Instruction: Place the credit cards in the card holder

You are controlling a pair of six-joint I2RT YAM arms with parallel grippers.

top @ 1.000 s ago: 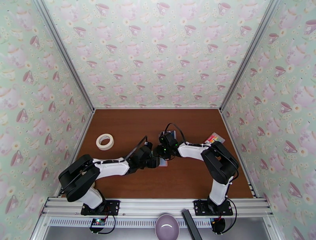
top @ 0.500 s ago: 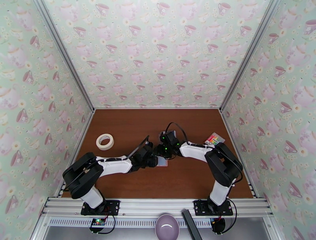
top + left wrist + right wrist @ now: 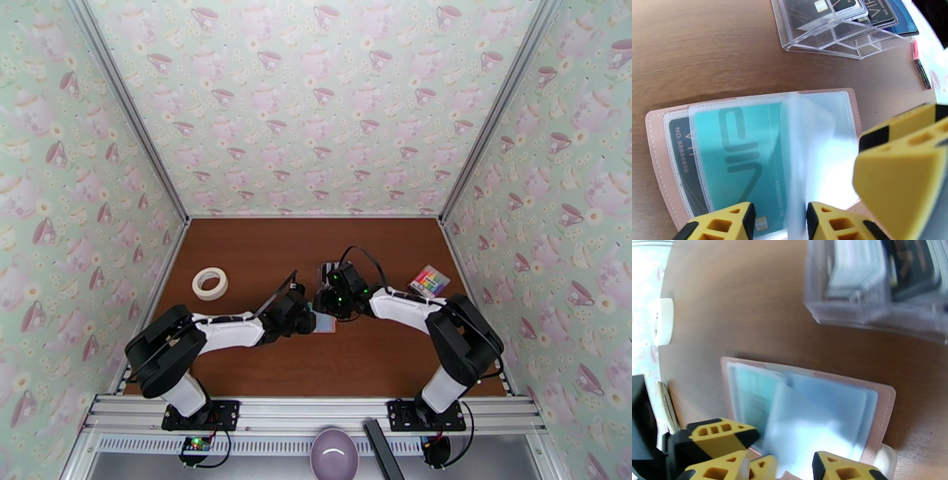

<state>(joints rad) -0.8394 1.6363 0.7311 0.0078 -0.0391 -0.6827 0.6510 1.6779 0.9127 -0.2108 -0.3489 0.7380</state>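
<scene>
Teapot-print walls box in a brown wood-grain desk (image 3: pixel 379 355), where your two arms meet at the middle over the open pink card holder (image 3: pixel 655 158). It lies flat, spread like a book. A teal card (image 3: pixel 738 158) sits in a clear pocket on one page, with a dark card (image 3: pixel 681 158) tucked behind it. One clear pocket leaf (image 3: pixel 805 130) stands up from the fold.

Your left pincer (image 3: pixel 780 221) has its fingers apart at the holder's edge, and the base of the raised leaf lies in the gap between them. Whether either finger touches it cannot be told. Your right pincer (image 3: pixel 788 469) also stands apart, low over the same edge with the leaf between its fingers, clamped on nothing.

More credit cards (image 3: pixel 884 12), dark ones, sit in a clear rack (image 3: pixel 837 35) just beyond the holder. A tape roll (image 3: pixel 209 283) lies to the left of the arms, and a striped pad (image 3: pixel 428 279) lies to the right.
</scene>
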